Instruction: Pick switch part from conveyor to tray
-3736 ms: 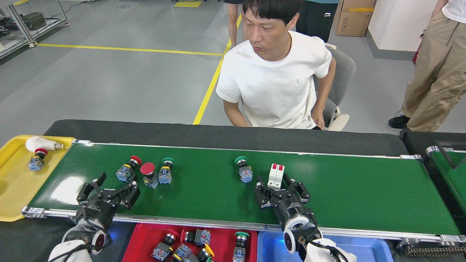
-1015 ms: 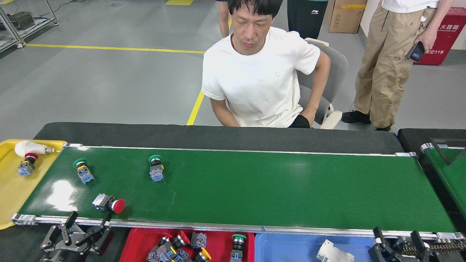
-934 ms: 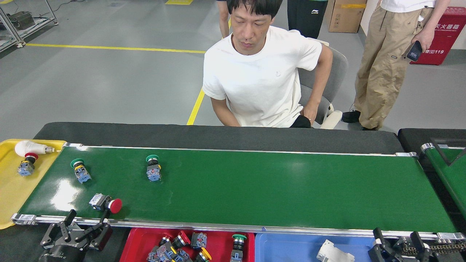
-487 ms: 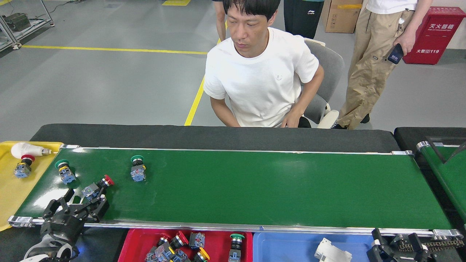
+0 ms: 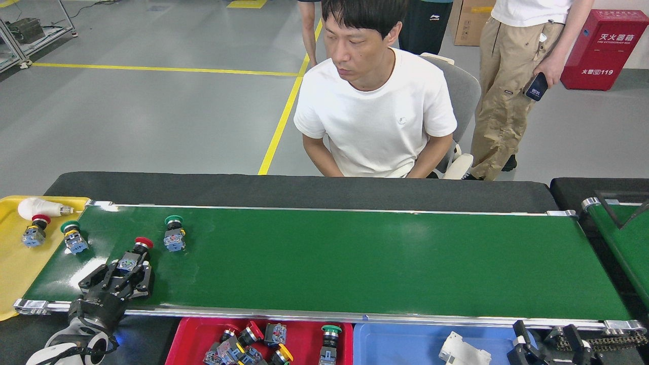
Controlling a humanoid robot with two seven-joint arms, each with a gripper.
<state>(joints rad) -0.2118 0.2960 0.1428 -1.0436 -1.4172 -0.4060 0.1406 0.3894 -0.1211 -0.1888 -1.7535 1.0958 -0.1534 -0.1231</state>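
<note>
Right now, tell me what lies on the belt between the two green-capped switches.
In the head view, the red-capped switch is between the green-capped switch at the left end and the other one; it sits nearer me.

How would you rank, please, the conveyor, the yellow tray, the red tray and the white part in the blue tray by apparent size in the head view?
1. conveyor
2. yellow tray and red tray: both are cut off by the frame edge, so I will not rank them.
3. white part, clearly smallest, lying in the blue tray.

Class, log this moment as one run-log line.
left gripper: closing around red-capped switch on conveyor | right gripper: idle, open | red tray: waiting
</note>
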